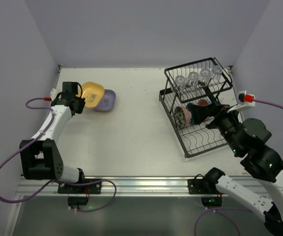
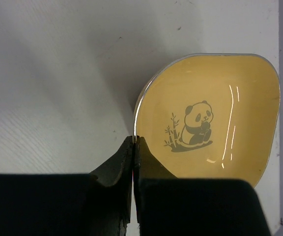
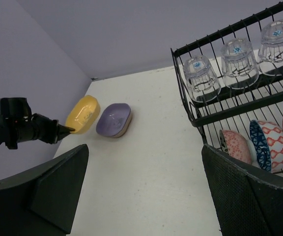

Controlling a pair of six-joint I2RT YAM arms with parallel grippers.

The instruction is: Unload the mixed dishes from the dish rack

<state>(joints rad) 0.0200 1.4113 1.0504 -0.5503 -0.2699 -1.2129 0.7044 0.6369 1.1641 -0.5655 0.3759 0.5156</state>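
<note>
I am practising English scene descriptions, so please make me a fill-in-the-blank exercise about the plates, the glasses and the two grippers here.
1. The left gripper is shut on the rim of the rounded-square plate whose colour is ____.
2. The animal printed on that plate is a ____.
3. The upper shelf of the black wire dish rack holds ____ small clear glasses.
4. The right gripper has its jaws standing ____.
Missing words: yellow, panda, four, open.
</note>
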